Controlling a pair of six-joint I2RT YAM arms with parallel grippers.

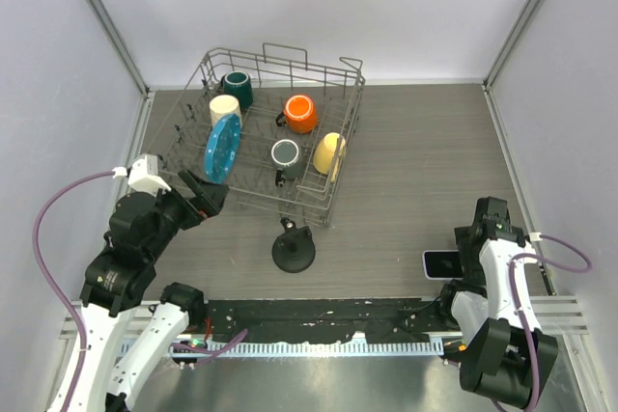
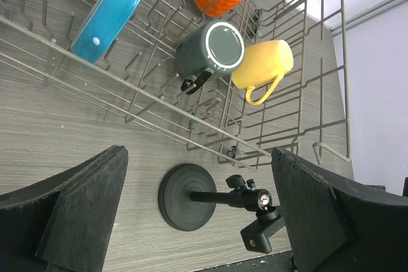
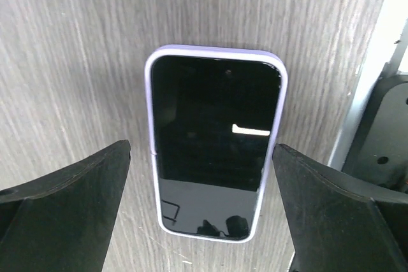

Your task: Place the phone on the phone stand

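Note:
The phone (image 3: 213,141) lies flat and screen-up on the wooden table, glossy black with a lilac rim; in the top view the phone (image 1: 440,262) is near the front right, partly under my right arm. My right gripper (image 3: 203,152) is open above it, one finger on each side of its long edges and clear of them; from above the right gripper (image 1: 467,250) shows just right of the phone. The black phone stand (image 1: 293,250) stands mid-table on its disc base (image 2: 187,197). My left gripper (image 2: 199,154) hangs open and empty; from above the left gripper (image 1: 208,195) is left of the stand.
A wire dish rack (image 1: 340,176) fills the back left, holding a blue plate (image 1: 222,147) and orange (image 1: 300,114), grey (image 1: 286,154), yellow (image 1: 329,152), cream (image 1: 224,107) and dark green (image 1: 237,89) mugs. Side walls close in left and right. A black strip (image 1: 319,320) runs along the near edge.

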